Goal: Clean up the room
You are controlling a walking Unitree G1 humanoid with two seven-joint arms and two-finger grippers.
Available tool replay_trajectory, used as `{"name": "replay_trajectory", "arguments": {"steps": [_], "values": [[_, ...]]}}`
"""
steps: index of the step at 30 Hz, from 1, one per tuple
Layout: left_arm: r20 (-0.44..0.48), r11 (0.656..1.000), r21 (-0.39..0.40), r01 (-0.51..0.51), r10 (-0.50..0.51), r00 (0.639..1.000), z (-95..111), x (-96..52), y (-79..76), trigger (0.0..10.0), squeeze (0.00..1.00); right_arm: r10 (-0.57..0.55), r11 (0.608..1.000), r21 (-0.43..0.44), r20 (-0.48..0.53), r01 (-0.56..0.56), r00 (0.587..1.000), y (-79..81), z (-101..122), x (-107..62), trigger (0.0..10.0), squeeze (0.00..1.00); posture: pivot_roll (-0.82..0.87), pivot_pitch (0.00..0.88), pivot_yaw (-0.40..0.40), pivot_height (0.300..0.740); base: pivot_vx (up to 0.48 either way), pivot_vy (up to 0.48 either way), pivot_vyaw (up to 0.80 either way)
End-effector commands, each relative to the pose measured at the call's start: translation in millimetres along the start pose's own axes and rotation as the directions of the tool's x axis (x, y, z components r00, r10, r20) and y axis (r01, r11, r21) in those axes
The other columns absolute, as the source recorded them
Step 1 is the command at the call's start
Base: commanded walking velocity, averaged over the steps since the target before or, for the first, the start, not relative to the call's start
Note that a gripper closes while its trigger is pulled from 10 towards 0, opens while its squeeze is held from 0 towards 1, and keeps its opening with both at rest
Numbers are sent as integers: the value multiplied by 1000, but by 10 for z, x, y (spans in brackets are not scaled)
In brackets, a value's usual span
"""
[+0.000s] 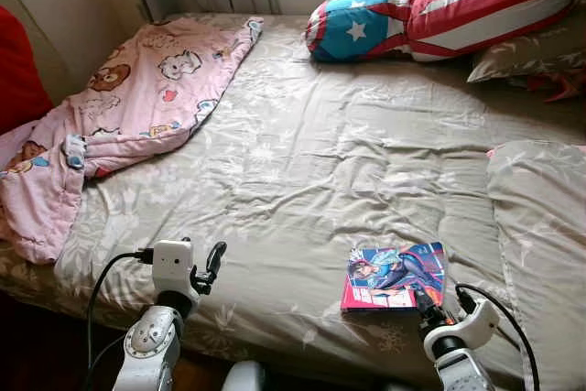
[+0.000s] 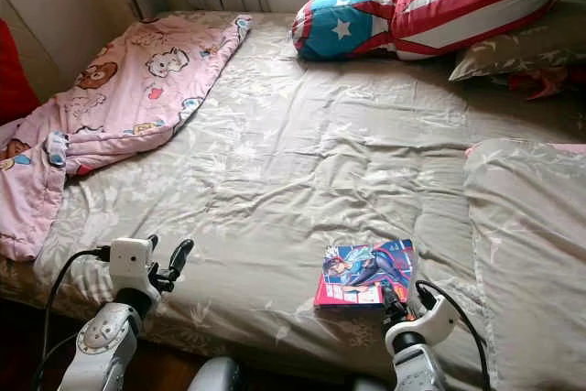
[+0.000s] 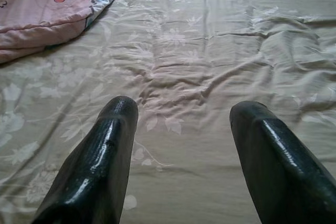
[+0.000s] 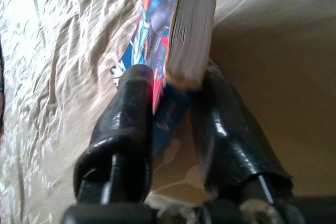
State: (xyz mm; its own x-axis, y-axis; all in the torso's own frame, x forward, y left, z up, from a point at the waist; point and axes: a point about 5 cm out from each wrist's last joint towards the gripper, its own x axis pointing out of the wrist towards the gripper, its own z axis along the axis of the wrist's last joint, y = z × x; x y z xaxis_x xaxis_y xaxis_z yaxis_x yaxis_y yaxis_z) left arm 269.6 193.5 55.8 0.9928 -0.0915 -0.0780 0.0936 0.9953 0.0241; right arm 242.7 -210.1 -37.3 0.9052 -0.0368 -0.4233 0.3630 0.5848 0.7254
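Bed (image 1: 311, 162), pink blanket (image 1: 119, 107), comic book (image 1: 396, 276), pillows (image 1: 439, 11)

Comic book (image 4: 157, 51): cover blurred at close range, artwork unreadable; far end cut off at frame edge. Right gripper (image 1: 427, 304): fingertips hidden against the book's corner. Striped star pillow (image 1: 439, 11): cropped at frame edge. Pink blanket (image 1: 119, 107): edge runs out of frame.

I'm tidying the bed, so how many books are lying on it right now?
1. A single colourful comic book lies near the foot of the bed, and the right tool is pinching its corner. Others could be hidden under the pink blanket.
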Motion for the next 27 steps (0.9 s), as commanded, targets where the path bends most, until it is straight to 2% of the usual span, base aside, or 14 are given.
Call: {"name": "replay_trajectory", "arguments": {"steps": [1, 6, 8, 12, 14, 15, 18, 20, 23, 27], "values": [[-12, 1000, 25, -6, 6, 1000, -7, -28, 50, 10000, 0, -12, 1000, -1, 14, 12, 1000, -15, 0, -9, 10000, 729, 22, 109, 93, 655, 0, 0, 0], [-10, 1000, 24, -9, 10, 1000, -6, -23, 53, 10000, 0, -16, 1000, -6, 19, 17, 1000, -8, 15, -1, 10000, 737, 22, 105, 91, 655, 0, 0, 0], [-10, 1000, 24, -9, 9, 1000, -5, -21, 48, 10000, 0, -22, 1000, -7, 23, 22, 999, -14, 27, -1, 10000, 808, 21, 104, 91, 655, 0, 0, 0], [-10, 1000, 22, -6, 6, 1000, -6, -16, 40, 10000, 0, -51, 999, -6, 36, 51, 998, -45, 50, -9, 10000, 804, 19, 104, 91, 655, 0, 0, 0], [-11, 1000, 22, -4, 4, 1000, -8, -11, 38, 10000, 0, -78, 997, -8, 39, 79, 996, -72, 54, -18, 10000, 753, 17, 104, 91, 655, 0, 0, 0], [-10, 1000, 21, -4, 4, 1000, -8, -11, 36, 10000, 0, -90, 996, -14, 38, 91, 995, -90, 49, -28, 10000, 0, 17, 104, 91, 655, 0, 0, 0], [-10, 1000, 18, -3, 3, 1000, -8, -7, 30, 10000, 0, -138, 990, -20, 39, 139, 990, -150, 41, -57, 10000, 0, 17, 102, 90, 655, 0, 0, 0], [-8, 1000, 14, 0, 0, 1000, -6, -1, 17, 10000, 0, -242, 970, -9, 61, 243, 968, -273, 59, -116, 10000, 0, 16, 99, 89, 655, 0, 0, 0], [-8, 1000, 10, 2, -2, 1000, -10, 7, 7, 10000, 0, -300, 954, -4, 70, 301, 951, -353, 64, -162, 10000, 0, 12, 96, 86, 655, 0, 0, 0], [-10, 1000, 4, 0, 0, 1000, -20, 17, -1, 10000, 0, -290, 954, -60, 50, 293, 956, -356, 17, -176, 10000, 0, 9, 90, 79, 655, 0, 0, 0]]}}
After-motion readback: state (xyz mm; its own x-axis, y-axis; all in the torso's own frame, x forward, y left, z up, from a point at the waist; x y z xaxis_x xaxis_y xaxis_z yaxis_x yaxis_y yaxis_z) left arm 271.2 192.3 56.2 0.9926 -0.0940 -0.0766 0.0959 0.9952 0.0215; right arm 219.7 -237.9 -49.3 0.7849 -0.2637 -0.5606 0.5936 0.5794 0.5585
